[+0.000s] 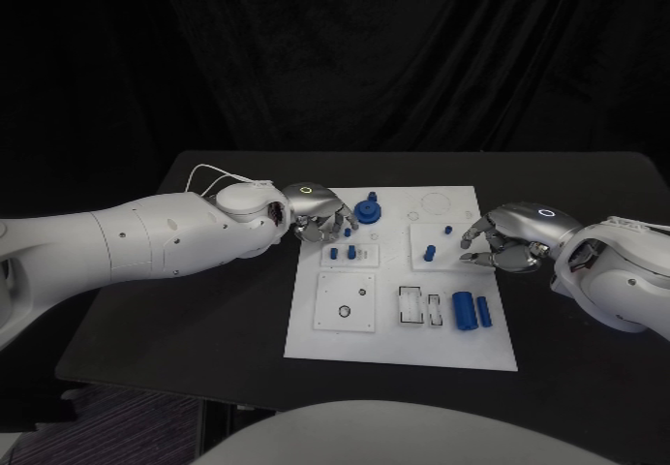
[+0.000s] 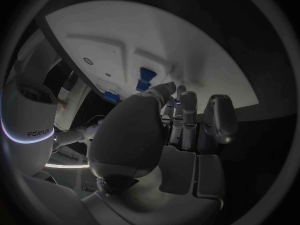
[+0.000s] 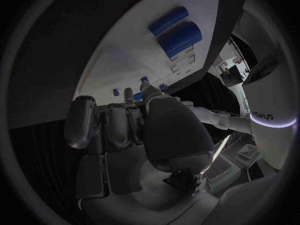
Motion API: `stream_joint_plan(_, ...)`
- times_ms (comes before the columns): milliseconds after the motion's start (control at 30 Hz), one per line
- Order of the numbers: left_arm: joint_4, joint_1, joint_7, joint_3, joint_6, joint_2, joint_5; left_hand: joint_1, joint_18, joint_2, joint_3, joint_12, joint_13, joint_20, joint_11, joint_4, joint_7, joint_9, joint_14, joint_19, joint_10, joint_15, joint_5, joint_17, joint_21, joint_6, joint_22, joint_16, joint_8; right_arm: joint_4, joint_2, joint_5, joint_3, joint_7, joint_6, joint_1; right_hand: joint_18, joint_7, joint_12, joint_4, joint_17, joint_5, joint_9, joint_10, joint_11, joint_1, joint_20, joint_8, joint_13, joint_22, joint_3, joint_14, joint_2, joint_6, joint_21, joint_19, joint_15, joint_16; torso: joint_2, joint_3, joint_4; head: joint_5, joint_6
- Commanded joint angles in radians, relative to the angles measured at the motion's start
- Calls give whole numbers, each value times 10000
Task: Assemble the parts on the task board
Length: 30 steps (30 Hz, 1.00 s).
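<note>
The black table [image 1: 167, 320] carries the white task board [image 1: 398, 344] at its middle, running from the far side toward the near edge.

The left robot hand [image 1: 319, 215] hangs over the board's far left corner, fingers curled downward beside a small blue part; whether it grasps anything cannot be told. In the left wrist view its fingers [image 2: 187, 115] point down at the board close to a blue piece [image 2: 146, 75].

The right robot hand [image 1: 505, 242] sits at the board's right edge, about midway along it, fingers curled in toward the board; whether it holds something cannot be told either.

Two blue cylinders [image 1: 472, 312] lie side by side on the board's near right part, with dark rectangular slots [image 1: 413, 304] just to their left. A round blue part [image 1: 369, 210] stands at the far middle, just right of the left robot hand. Small blue pegs [image 1: 344, 254] stand in a raised plate left of centre, and another small blue piece [image 1: 430, 254] stands on a plate near the right robot hand.
</note>
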Motion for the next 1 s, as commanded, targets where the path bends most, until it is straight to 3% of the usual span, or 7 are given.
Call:
stream_joint_plan(33,-2,-21,38,7,-534,-44,3,-64,-5,-71,4,-166,-105,50,81,51,-250,-208,-52,-83,-17,0,-278,-103,-90,-403,1623,-68,-29,-2,-15,-4,7,1,-29,-24,111,33,-57,-26,11,-50,-9,-63,-22,82,5,-44,393,1620,46,231,12,-24,-38,-78,89,-42,-4,0,-8,7,-1)
stream_joint_plan(367,50,-86,371,6,-2527,-452,3,-132,117,-196,-85,-884,-487,92,276,205,-515,-874,-676,-489,-1194,47,-482,-931,-752,-1334,1450,-530,-66,10,-112,-4,7,76,-308,-25,113,32,-150,-53,-1,-51,-21,-157,-19,112,6,-43,276,1618,43,229,-18,-8,-50,-79,89,-52,-4,4,0,37,-1)
stream_joint_plan(567,253,-120,701,6,-4073,-984,76,457,1003,-268,-1084,-1251,-883,303,333,739,-2045,-3117,-3154,-4364,-5032,359,-627,-2242,-6431,-5877,-139,-2686,-445,74,-335,-4,9,265,-800,-21,110,50,-1504,-183,24,118,-155,-1390,-12,343,13,-72,-1164,1635,114,242,-166,50,-62,-47,95,-33,-11,-6,-1,54,-1)
stream_joint_plan(767,612,-131,2092,3,-4309,-1701,2680,413,614,-271,-2197,-1503,-2685,655,-128,1949,-1856,-3274,-6607,-7596,-7598,723,-927,-4007,-9557,-5556,-1325,-6428,-387,184,-669,-4,13,312,-1155,196,133,96,-4866,-183,-108,292,-321,-3909,58,622,59,-80,-4380,1608,333,179,-372,113,-264,-89,164,-150,-6,-11,-5,276,-1)
stream_joint_plan(900,720,-148,3557,1,-3170,-1939,5833,-2808,447,1354,-3041,-2428,-3934,323,-1512,1906,-509,-3152,-10462,-11655,-8349,301,-616,-6215,-11893,-4159,-3767,-10513,-200,163,-726,-4,14,299,-1266,403,175,155,-6446,-238,-275,901,-397,-4787,122,955,93,-80,-5588,1554,664,84,-542,130,-528,-181,208,-297,-6,-14,0,365,-1)
stream_joint_plan(933,762,-168,3908,1,-2738,-1978,6795,-3287,577,1570,-3555,-2767,-4248,-11,-1955,1954,-622,-3233,-11086,-13062,-8478,-155,-56,-6800,-12044,-4193,-7575,-11838,-276,134,-707,-16,14,309,-1300,450,205,188,-6850,-316,-377,1205,-433,-4877,144,1132,115,-95,-5896,1514,848,21,-649,97,-707,-252,229,-386,-9,-18,1,370,-1)
stream_joint_plan(1000,855,-254,4463,0,-1898,-2024,8468,-3643,904,2175,-4435,-3162,-4601,-348,-1850,2024,-526,-3368,-11171,-13551,-8584,-357,-546,-6918,-12184,-4407,-9699,-12141,-305,28,-621,-50,14,358,-1379,506,241,186,-7319,-449,-525,1567,-705,-5061,207,1364,161,-176,-6250,1455,1141,-93,-852,-816,-978,-372,248,-520,-5,-16,-3,406,-1)
